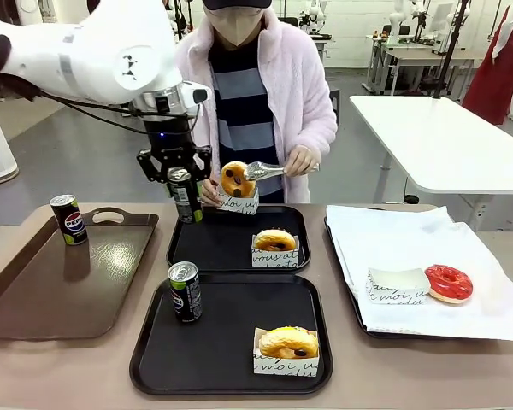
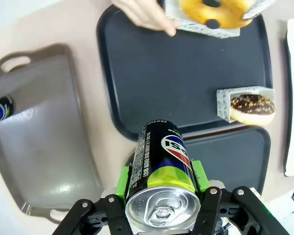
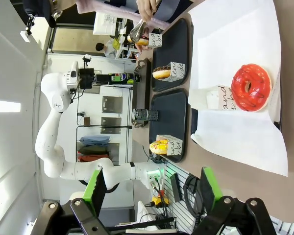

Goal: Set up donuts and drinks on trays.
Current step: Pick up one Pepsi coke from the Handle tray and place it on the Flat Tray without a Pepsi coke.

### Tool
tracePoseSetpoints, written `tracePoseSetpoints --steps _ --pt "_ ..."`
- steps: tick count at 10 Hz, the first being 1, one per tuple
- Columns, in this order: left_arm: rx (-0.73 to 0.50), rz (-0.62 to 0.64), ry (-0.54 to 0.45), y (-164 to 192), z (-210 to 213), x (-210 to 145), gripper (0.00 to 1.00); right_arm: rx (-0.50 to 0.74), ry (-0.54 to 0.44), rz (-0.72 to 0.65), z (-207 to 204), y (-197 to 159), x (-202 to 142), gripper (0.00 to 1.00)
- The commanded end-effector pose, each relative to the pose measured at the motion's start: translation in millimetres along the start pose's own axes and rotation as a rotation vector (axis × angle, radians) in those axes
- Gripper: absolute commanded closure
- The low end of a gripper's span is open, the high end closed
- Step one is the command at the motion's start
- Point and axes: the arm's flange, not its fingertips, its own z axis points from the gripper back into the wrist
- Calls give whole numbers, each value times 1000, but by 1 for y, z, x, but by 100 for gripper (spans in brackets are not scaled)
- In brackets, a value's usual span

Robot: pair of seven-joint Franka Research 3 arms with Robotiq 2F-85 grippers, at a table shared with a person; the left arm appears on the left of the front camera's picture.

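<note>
Two green pads of the left gripper point(image 2: 160, 178) clamp a dark soda can point(image 2: 162, 152) upright, its silver top toward the wrist. From the front we see this gripper point(image 1: 186, 209) holding the can point(image 1: 181, 190) over the left rim of the far black tray point(image 1: 227, 252); we cannot tell whether the can touches it. On the right part of that tray sits a chocolate-topped donut point(image 1: 275, 240) in its paper sleeve. At the tray's far edge a person's hand point(image 1: 301, 160) holds tongs point(image 1: 265, 171) closed on a glazed donut point(image 1: 237, 178), just above a sleeve point(image 1: 238, 203) steadied by the other hand point(image 1: 209, 193).

On the near black tray point(image 1: 231, 350) we see a second can point(image 1: 185, 291) at its far left corner and a yellow donut point(image 1: 288, 342) at its near right. To the left, a third can point(image 1: 68, 219) stands on the brown tray point(image 1: 68, 290). To the right, a red donut point(image 1: 449, 283) lies on white paper point(image 1: 393, 239) beside an empty sleeve point(image 1: 396, 284).

The right gripper point(image 3: 152, 191) stands spread wide with nothing between its pads.
</note>
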Motion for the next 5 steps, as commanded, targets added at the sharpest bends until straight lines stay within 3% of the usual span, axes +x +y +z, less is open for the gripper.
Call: tracePoseSetpoints --steps 1,3,5 --pt "19 7 -11 -17 -13 23 42 14 -3 7 0 -1 1 0" --pt "28 17 64 1 -6 4 42 14 -3 7 0 -1 1 0" --pt "21 -54 128 47 41 -44 42 14 -3 7 0 -1 1 0"
